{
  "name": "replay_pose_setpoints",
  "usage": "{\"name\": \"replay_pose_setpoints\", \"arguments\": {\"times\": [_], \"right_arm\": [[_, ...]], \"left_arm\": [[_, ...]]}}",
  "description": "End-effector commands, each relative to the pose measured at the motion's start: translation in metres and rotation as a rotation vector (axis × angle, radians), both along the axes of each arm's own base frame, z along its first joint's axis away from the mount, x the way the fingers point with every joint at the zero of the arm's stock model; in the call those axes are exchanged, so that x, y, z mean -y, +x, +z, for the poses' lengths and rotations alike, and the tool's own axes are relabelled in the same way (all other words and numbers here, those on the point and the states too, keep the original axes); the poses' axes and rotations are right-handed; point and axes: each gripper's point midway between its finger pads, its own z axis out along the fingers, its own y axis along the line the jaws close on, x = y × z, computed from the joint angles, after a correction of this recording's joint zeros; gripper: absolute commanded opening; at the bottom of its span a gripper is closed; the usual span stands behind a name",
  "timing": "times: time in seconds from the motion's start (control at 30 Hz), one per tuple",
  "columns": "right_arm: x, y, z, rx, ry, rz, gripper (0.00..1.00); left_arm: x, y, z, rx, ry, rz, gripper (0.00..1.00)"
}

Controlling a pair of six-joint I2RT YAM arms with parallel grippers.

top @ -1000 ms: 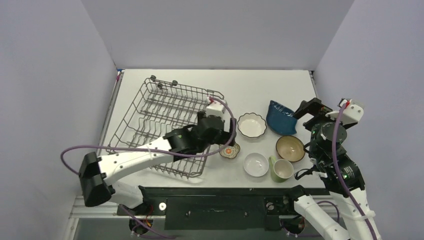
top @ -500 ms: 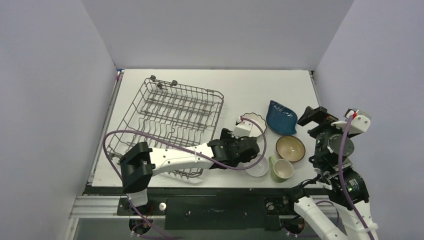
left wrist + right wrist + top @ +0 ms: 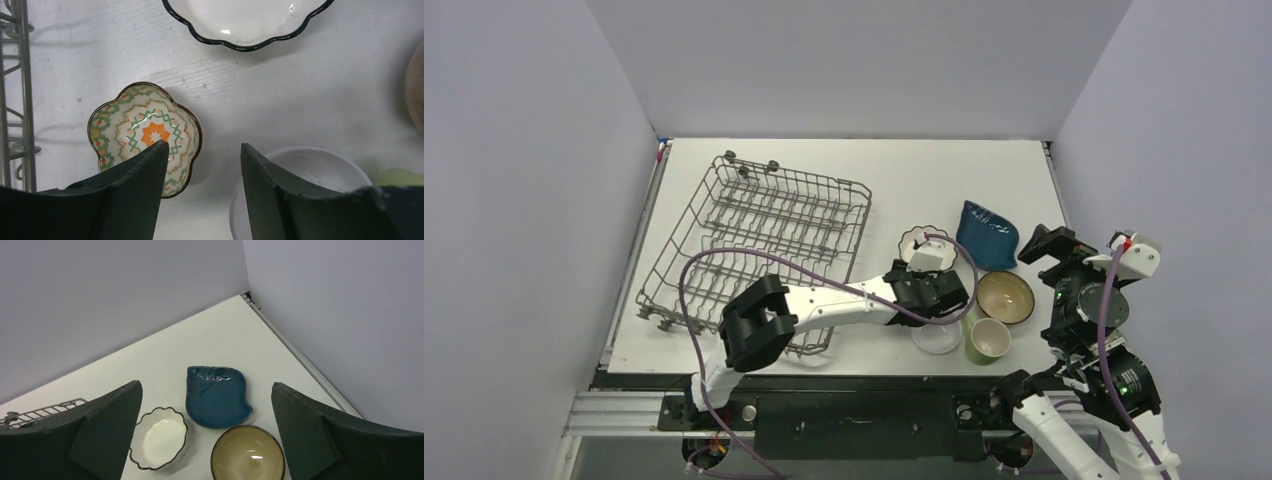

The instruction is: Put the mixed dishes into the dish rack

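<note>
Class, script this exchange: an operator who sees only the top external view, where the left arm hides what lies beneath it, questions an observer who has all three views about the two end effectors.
Operator: What is under the left end effector?
Observer: The left end effector hangs over the tiny flower-patterned dish, which lies on the table.
Operator: Is that dish gripped, and is the right end effector carrying anything?
Observer: The left wrist view shows no grip. The jaws stand apart, one over the dish's middle and the other over the plain white bowl. The right end effector has its jaws wide apart with nothing between them.
</note>
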Motion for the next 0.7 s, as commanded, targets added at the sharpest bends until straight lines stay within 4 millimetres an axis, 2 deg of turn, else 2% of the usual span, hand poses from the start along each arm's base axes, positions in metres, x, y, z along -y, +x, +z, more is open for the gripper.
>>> {"name": "replay_pose_setpoints", "arguments": {"times": [0.0, 0.27, 0.67], "right_arm": [[0.007, -0.004, 0.002, 0.022, -0.019, -0.033, 0.96], [0.011, -0.014, 0.004, 0.052, -0.018, -0.046, 0.96], [0.006, -0.012, 0.002, 0.057, -0.012, -0.020, 0.96]], "left_arm": [[0.002, 0.007, -0.003, -0.006, 0.013, 0.076, 0.50], [0.004, 0.012, -0.021, -0.019, 0.047, 0.095, 0.37], [0.006, 0.018, -0.032, -0.030, 0.064, 0.091, 0.23]]}}
